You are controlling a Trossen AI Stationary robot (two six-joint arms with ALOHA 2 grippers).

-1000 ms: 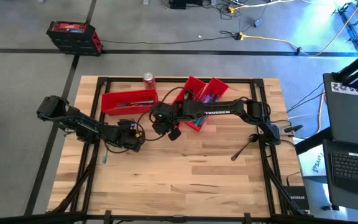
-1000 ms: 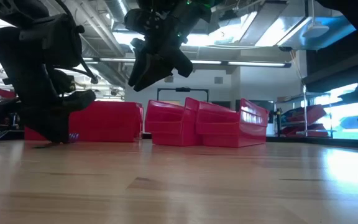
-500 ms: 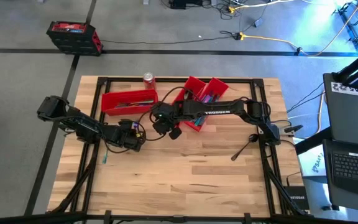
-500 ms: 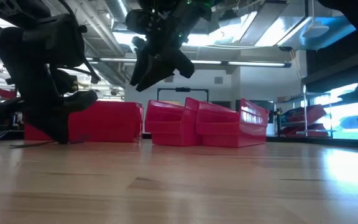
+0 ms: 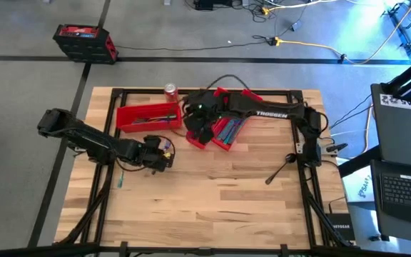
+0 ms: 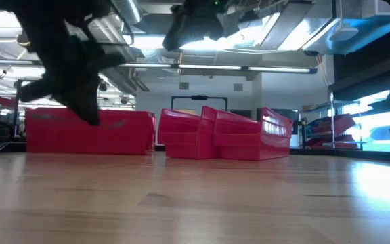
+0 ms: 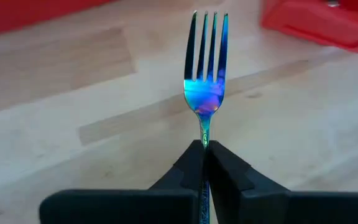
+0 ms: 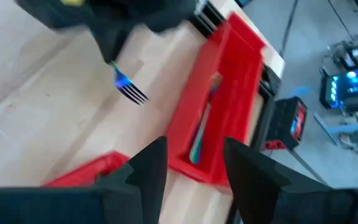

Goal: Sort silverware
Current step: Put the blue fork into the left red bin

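Note:
My left gripper (image 5: 165, 155) hangs over the table's left half, near the long red bin (image 5: 148, 116), shut on an iridescent blue-teal fork (image 7: 205, 62). The fork's tines point ahead past the fingertips; it also shows in the right wrist view as the fork (image 8: 129, 91). My right gripper (image 8: 194, 158) is open and empty, high over the near ends of two angled red bins (image 5: 228, 121). The long bin (image 8: 219, 106) holds several pieces of silverware. A dark spoon (image 5: 280, 170) lies on the table at the right, and a teal piece (image 5: 120, 183) at the left. My left gripper pinches the fork's handle (image 7: 204, 134) just behind the neck, between its two fingertips. The fork lies along the fingers, its tines sticking out ahead. The fingers slant down toward the table. The fork is lifted clear of the wood.
A red soda can (image 5: 170, 91) stands at the far edge beside the long bin. Black frame rails (image 5: 302, 178) run along the table's sides. The near half of the wooden table (image 5: 212, 207) is bare wood.
My left gripper has risen from the table with the fork, which is now lifted clear. My right gripper has gone up, shifting only a little sideways, near the angled bins.

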